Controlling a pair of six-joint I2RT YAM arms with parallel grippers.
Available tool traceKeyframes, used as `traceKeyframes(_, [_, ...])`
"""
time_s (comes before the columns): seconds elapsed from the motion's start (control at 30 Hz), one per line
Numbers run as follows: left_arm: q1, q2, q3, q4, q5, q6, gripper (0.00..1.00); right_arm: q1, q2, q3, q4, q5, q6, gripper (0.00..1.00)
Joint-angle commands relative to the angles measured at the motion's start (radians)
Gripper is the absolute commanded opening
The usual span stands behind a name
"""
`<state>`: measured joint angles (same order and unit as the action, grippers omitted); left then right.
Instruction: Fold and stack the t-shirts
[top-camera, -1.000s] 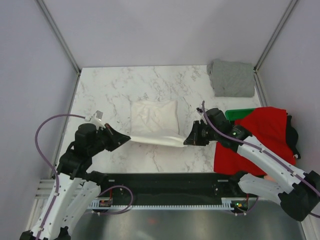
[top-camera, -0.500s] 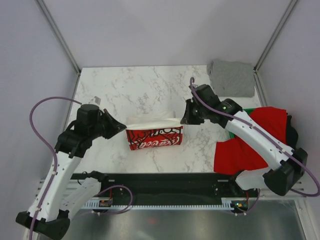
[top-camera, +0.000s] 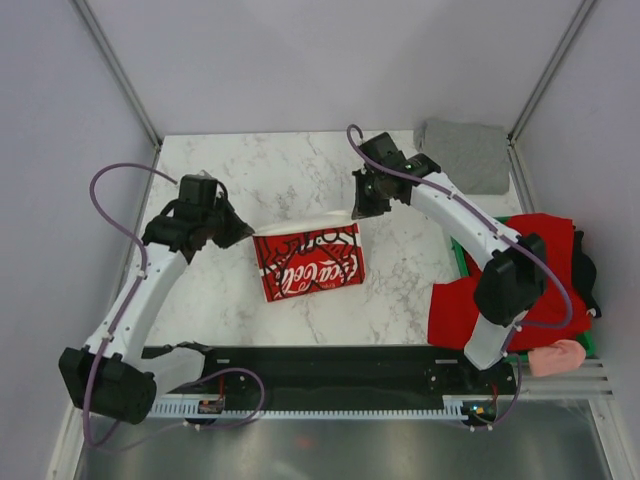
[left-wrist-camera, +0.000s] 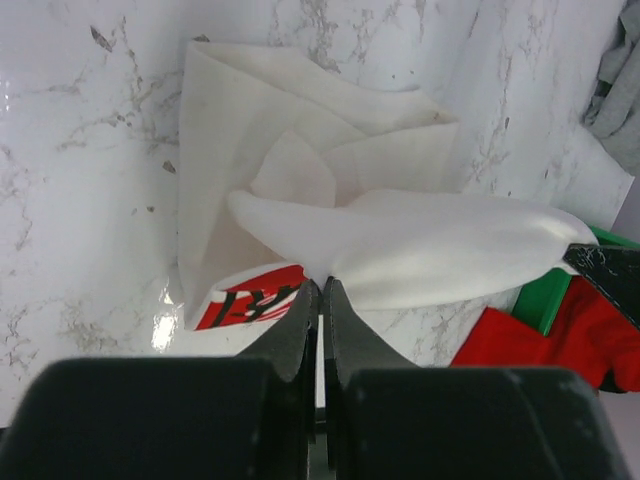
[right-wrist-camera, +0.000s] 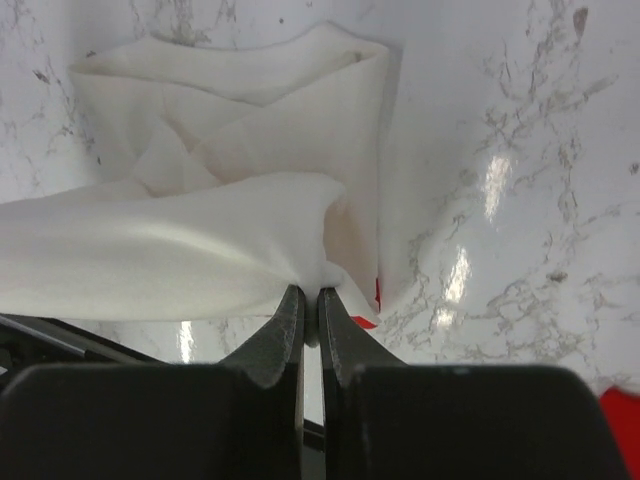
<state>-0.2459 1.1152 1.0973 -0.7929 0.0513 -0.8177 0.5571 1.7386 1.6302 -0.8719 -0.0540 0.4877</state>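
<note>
Shirt (top-camera: 308, 266) hangs taut between left end effector (top-camera: 247, 235) and right end effector (top-camera: 357, 210), both clamped on its edge, probably for folding over.

Overhead view, close wrist views, shared shirt (top-camera: 305, 262)

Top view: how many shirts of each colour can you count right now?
White-and-red shirt: 1
Grey shirt: 1
Red shirt: 1
Black shirt, mostly hidden: 1
Pink shirt: 1
Total: 5
</note>
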Motion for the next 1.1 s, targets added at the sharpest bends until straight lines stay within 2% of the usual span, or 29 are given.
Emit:
traceKeyframes(0.0, [0.066,0.092,0.045,0.082,-0.056,0.080,0.02,-0.049,0.084,0.115,-0.022,0.023,-0.070,0.00])
traceKeyframes(0.2, [0.145,0.285,0.042,0.173,-0.026,0.103,0.04,-0.057,0.309,0.232,0.014,-0.035,-0.078,0.00])
traceKeyframes(0.23, [0.170,0.357,0.045,0.225,-0.012,0.109,0.21,-0.060,0.382,0.259,0.014,-0.038,-0.081,0.05])
traceKeyframes(0.27, [0.181,0.394,0.050,0.266,0.017,0.123,0.50,-0.065,0.421,0.323,0.010,-0.038,-0.078,0.19])
traceKeyframes(0.3, [0.189,0.444,0.059,0.315,0.083,0.170,0.76,-0.084,0.488,0.354,0.007,-0.041,-0.072,0.56])
traceKeyframes(0.33, [0.197,0.496,0.085,0.329,0.105,0.189,0.99,-0.092,0.516,0.385,0.001,-0.046,-0.066,0.78])
traceKeyframes(0.37, [0.213,0.614,0.183,0.278,0.128,0.202,1.00,-0.101,0.539,0.443,0.001,-0.050,-0.067,0.98])
traceKeyframes(0.43, [0.230,0.685,0.306,0.216,0.154,0.201,1.00,-0.131,0.567,0.485,-0.007,-0.023,-0.069,0.98])
traceKeyframes(0.53, [0.232,0.637,0.300,0.208,0.148,0.183,1.00,-0.171,0.485,0.436,0.046,-0.029,-0.109,0.98])
traceKeyframes(0.6, [0.231,0.562,0.276,0.212,0.118,0.184,1.00,-0.200,0.356,0.244,0.146,-0.070,-0.133,0.98])
traceKeyframes(0.63, [0.232,0.539,0.245,0.212,0.105,0.184,0.99,-0.209,0.314,0.170,0.250,-0.125,-0.127,0.98])
traceKeyframes(0.67, [0.232,0.520,0.228,0.213,0.099,0.184,0.98,-0.213,0.276,0.031,0.299,-0.156,-0.118,0.98])
traceKeyframes(0.8, [0.231,0.422,0.109,0.216,0.104,0.173,0.95,-0.215,0.176,-0.197,0.473,-0.309,-0.075,0.95])
traceKeyframes(0.93, [0.231,0.293,-0.026,0.228,0.108,0.176,0.94,-0.162,0.118,-0.384,0.603,-0.314,-0.008,0.93])
traceKeyframes(1.07, [0.232,0.172,-0.089,0.218,0.114,0.201,0.93,-0.066,0.012,-0.617,0.735,-0.293,0.101,0.93])
